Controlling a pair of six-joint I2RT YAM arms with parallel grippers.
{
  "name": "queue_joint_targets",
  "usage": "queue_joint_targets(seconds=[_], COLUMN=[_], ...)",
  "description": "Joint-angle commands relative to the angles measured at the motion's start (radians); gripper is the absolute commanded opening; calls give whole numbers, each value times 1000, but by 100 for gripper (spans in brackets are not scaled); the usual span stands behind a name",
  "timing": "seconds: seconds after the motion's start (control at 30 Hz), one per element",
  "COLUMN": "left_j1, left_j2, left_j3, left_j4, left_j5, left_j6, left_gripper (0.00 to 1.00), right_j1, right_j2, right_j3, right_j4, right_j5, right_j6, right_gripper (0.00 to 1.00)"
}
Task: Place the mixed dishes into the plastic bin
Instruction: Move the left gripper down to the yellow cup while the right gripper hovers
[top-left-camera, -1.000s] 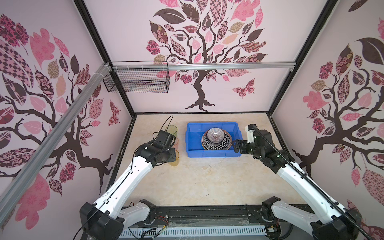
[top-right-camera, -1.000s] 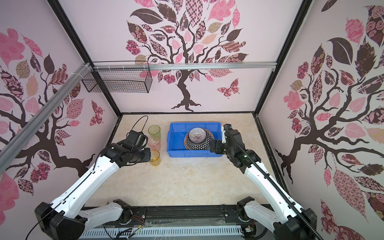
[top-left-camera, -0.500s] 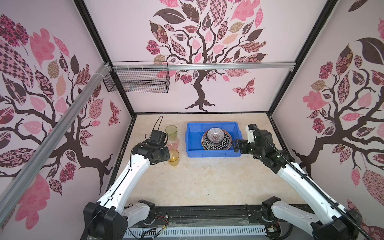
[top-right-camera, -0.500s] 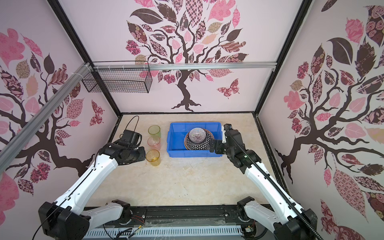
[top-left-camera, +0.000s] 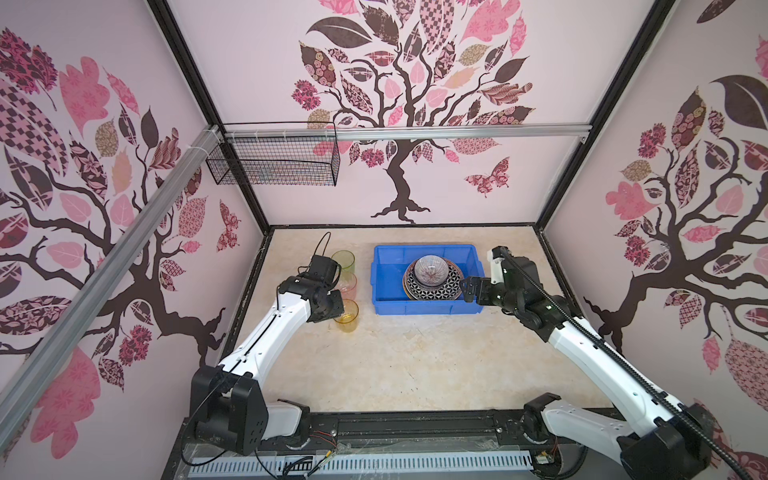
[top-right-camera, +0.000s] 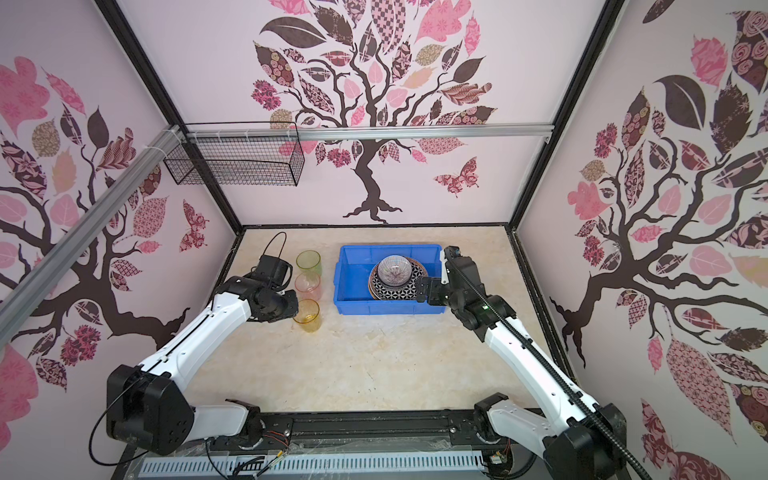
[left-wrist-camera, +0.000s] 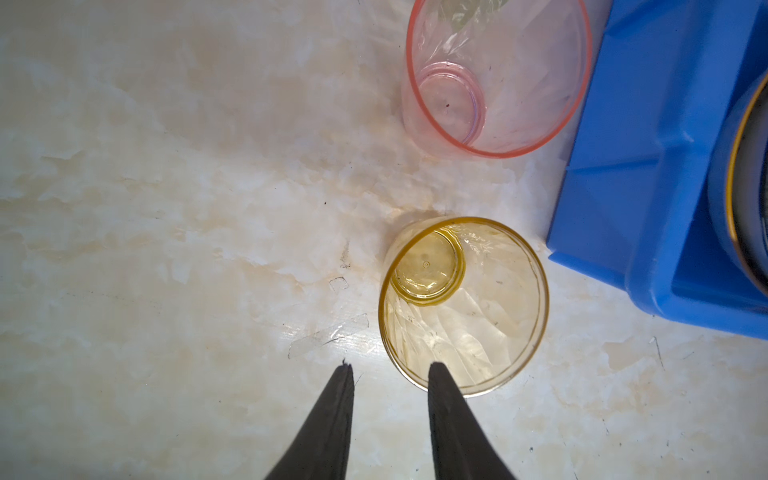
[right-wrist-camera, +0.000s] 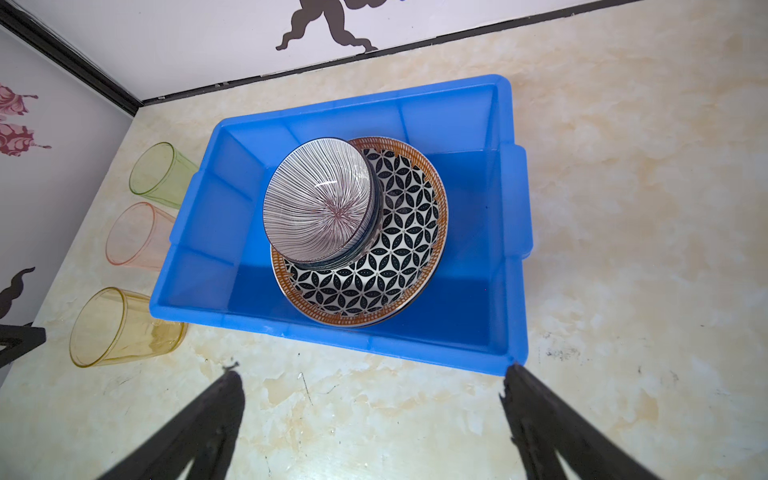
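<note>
Now that your right claw (right-wrist-camera: 372, 372) has widened to its fullest spread, it hangs empty at the near right corner of the bright blue rectangular plastic bin (right-wrist-camera: 519, 199). The arm behind it has not left that spot over the past second. Inside the bin, the white bowl with fine radiating stripes (right-wrist-camera: 320, 203) sits on the black-and-white geometric plate with a brown rim (right-wrist-camera: 399, 249). Neither has stirred, so you can treat that drop-off as done.

Your left side shows the bigger change. A second ago that arm lay over the tumblers and partly hid the two nearer ones in both top views. It has since moved lower, and its claw still partly hides the translucent amber plastic tumbler (left-wrist-camera: 461, 307). It stands upright on the pale marble-look surface (left-wrist-camera: 166, 208), just beside the bin's near left corner.

The left claw (left-wrist-camera: 388, 370) is partly spread and pinches nothing. In the left wrist view the tumbler's rim lines up between its fingers, though you cannot tell how high above the rim they sit. The translucent pink tumbler (left-wrist-camera: 498, 79) and, farther back, the translucent green tumbler (right-wrist-camera: 160, 174) stand upright in the same row left of the bin. With three tumblers still outside, the amber one looks like your next pick.
</note>
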Motion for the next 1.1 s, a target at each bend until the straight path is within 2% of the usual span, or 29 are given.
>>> queue_joint_targets(seconds=[0.0, 0.47, 0.77, 1.07], left_j1=[21, 67, 66, 66], left_j2=[23, 108, 144, 146], left_j3=[-37, -64, -76, -76], left_j4=[49, 110, 119, 103], left_j5=[21, 85, 102, 87], left_j6=[-11, -25, -30, -32], left_gripper=[34, 32, 29, 20], right_j1=[-5, -6, -6, -6], right_j2=[21, 63, 81, 77], right_j3=[51, 64, 66, 47], right_j4=[-7, 1, 4, 16], right_j5=[-7, -12, -17, -32], right_j6=[9, 21, 13, 30], right_gripper=[100, 100, 100, 100])
